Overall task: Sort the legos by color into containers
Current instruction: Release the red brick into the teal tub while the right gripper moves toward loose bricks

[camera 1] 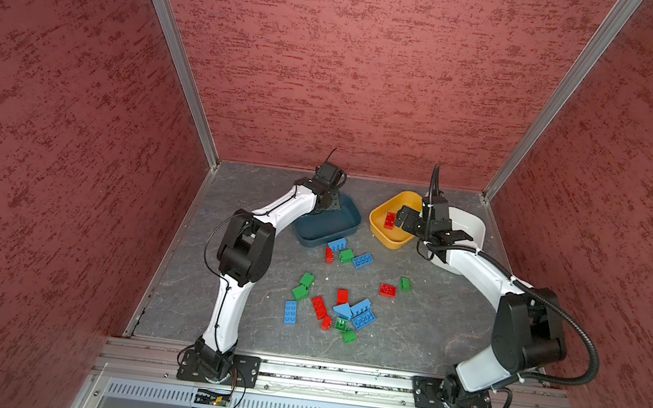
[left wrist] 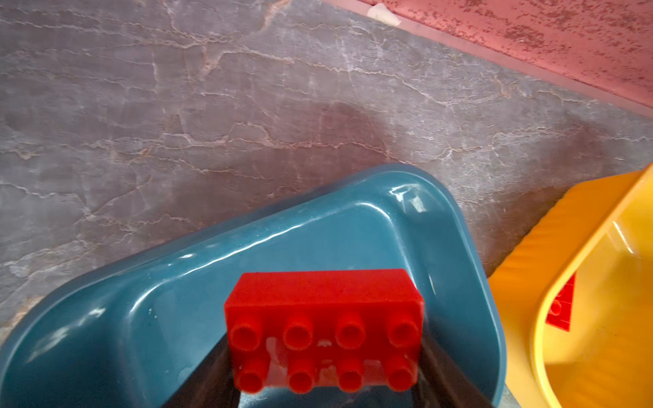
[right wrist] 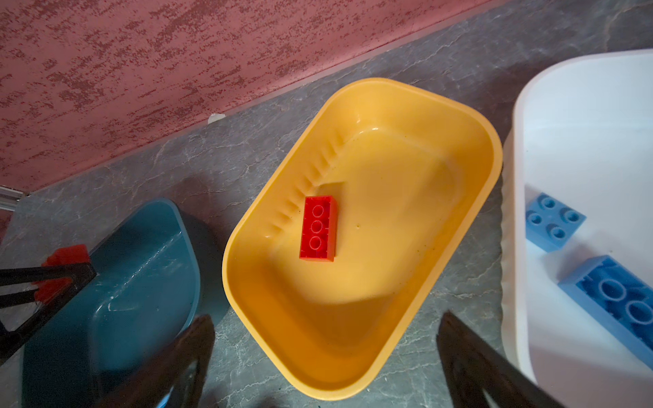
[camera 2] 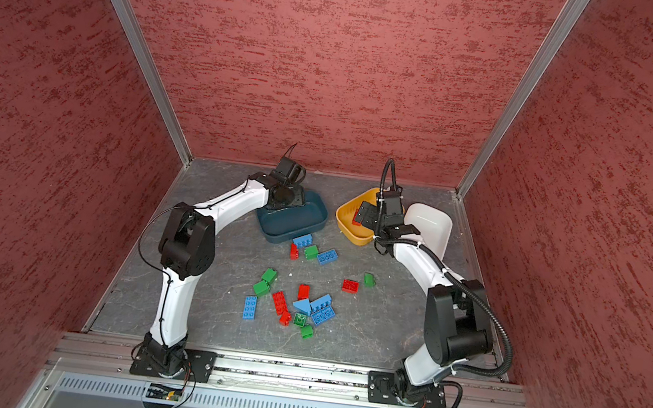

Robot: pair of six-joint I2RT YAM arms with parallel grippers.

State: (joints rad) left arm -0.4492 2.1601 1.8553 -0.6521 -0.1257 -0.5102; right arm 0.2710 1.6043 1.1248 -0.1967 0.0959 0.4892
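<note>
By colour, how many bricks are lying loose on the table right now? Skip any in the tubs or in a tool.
Red bricks: 5
Green bricks: 6
Blue bricks: 6
Total: 17 loose on the table

Loose red, green and blue plastic bricks lie near a dark blue plastic tub, a yellow tub with one red brick, and a white tub with two blue bricks.
</note>
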